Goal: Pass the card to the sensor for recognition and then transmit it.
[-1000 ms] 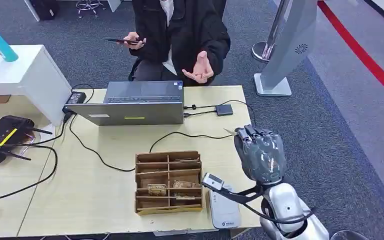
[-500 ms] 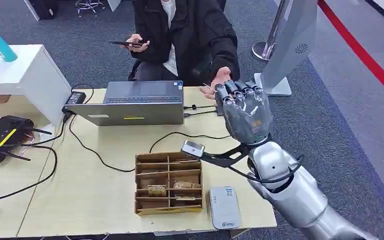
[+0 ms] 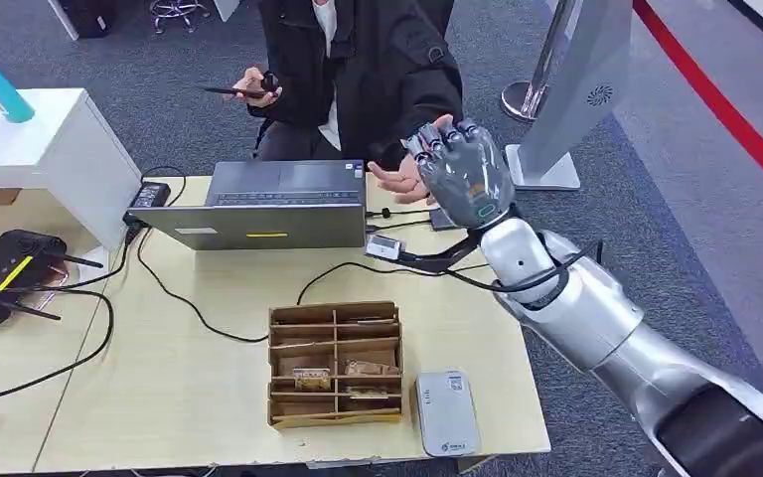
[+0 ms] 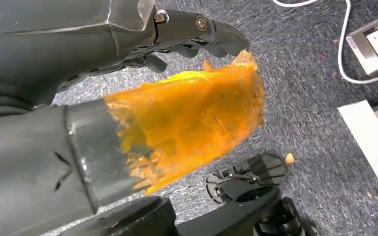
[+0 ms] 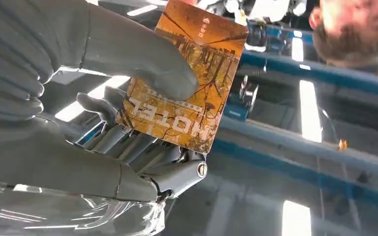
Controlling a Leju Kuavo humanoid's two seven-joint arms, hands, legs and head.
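My right hand (image 3: 462, 177) is raised over the table's far right corner, its back toward me, right next to the person's outstretched open hand (image 3: 395, 181). In the right wrist view its thumb and fingers (image 5: 142, 69) pinch an orange card (image 5: 187, 83) printed with "HOTEL". The grey-white card sensor (image 3: 445, 412) lies flat at the table's front edge, well behind the hand. My left hand (image 4: 103, 73) hangs over the carpet with an orange wrap (image 4: 192, 118) on its thumb and nothing between its fingers.
A cardboard divider box (image 3: 335, 363) with several cards sits mid-table beside the sensor. A grey laptop (image 3: 268, 204) and black cables (image 3: 189, 303) lie at the back. The seated person holds a phone (image 3: 233, 91). A black router (image 3: 5, 273) is at left, a white stand (image 3: 566, 89) at right.
My right arm lifted from above the sensor at the table's front and stretched forward with the card. The person's hand reached out and now lies beside mine.
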